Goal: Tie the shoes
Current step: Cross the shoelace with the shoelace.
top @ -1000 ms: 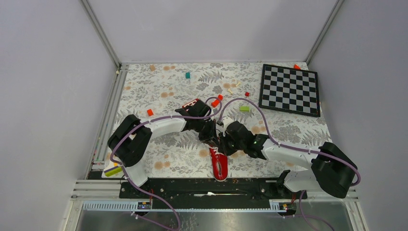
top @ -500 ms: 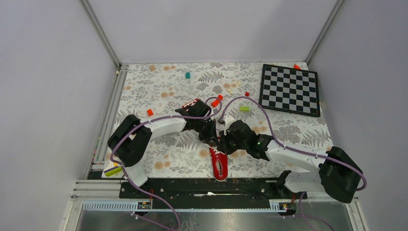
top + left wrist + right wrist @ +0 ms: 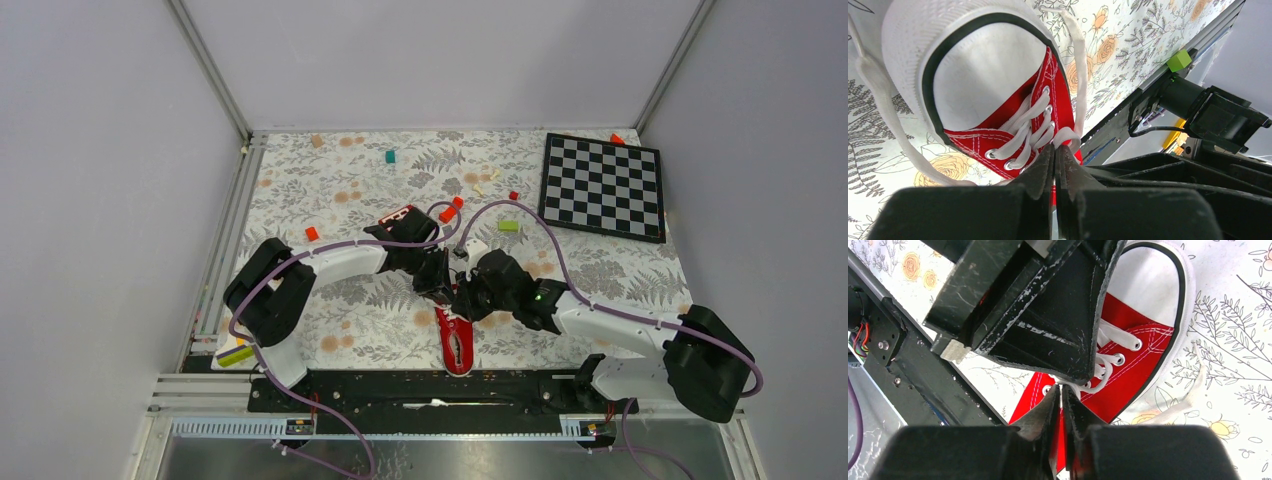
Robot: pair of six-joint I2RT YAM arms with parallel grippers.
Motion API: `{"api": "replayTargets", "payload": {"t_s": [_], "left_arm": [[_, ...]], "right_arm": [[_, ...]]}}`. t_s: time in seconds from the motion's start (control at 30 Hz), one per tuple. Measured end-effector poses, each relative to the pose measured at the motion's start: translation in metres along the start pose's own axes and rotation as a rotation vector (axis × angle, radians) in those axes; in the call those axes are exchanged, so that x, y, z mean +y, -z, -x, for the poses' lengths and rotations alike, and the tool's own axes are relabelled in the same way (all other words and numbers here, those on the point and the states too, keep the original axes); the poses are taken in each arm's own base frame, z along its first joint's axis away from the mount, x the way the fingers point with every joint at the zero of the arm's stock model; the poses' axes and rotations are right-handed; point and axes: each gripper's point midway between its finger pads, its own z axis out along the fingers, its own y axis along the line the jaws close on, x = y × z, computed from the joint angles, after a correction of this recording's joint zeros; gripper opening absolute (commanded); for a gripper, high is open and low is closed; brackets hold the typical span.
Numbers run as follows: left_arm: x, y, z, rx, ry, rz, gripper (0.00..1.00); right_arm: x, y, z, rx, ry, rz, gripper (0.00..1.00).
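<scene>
The red shoe [image 3: 456,345] lies near the table's front edge, with its white toe cap pointing away from the arms' bases. Both grippers meet just above its laces. My left gripper [image 3: 446,289] is shut, and a white lace loop [image 3: 1068,137] is pinched at its tips [image 3: 1054,147]. My right gripper [image 3: 466,298] faces it. Its jaws [image 3: 1061,390] stand only a hairline apart, with a white lace strand [image 3: 1073,386] caught at the tips. The left gripper's black body [image 3: 1048,315] hides much of the shoe [image 3: 1135,372] in the right wrist view. Loose lace ends trail on the cloth.
A chessboard [image 3: 603,186] lies at the back right. A red block with white squares [image 3: 397,217], a green block [image 3: 508,226] and small orange pieces [image 3: 448,212] lie behind the grippers. The black base rail [image 3: 430,385] runs just in front of the shoe.
The right arm's elbow has shifted right and its wrist has moved slightly toward the back. The left arm and the shoe have stayed put.
</scene>
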Motion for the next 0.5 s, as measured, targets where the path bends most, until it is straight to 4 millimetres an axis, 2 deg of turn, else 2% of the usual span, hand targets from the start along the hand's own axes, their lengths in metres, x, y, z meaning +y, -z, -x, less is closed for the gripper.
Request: {"api": "replayTargets", "payload": {"t_s": [0.2,0.5], "left_arm": [[0.0,0.0,0.0,0.0,0.0,0.0,0.0],[0.0008,-0.0002,0.0007,-0.004,0.0,0.005,0.0]], "right_arm": [[-0.0022,-0.002,-0.0026,0.011,0.004,-0.007,0.23],[-0.0059,-0.0064,-0.0081,0.033,0.001,-0.018,0.25]]}}
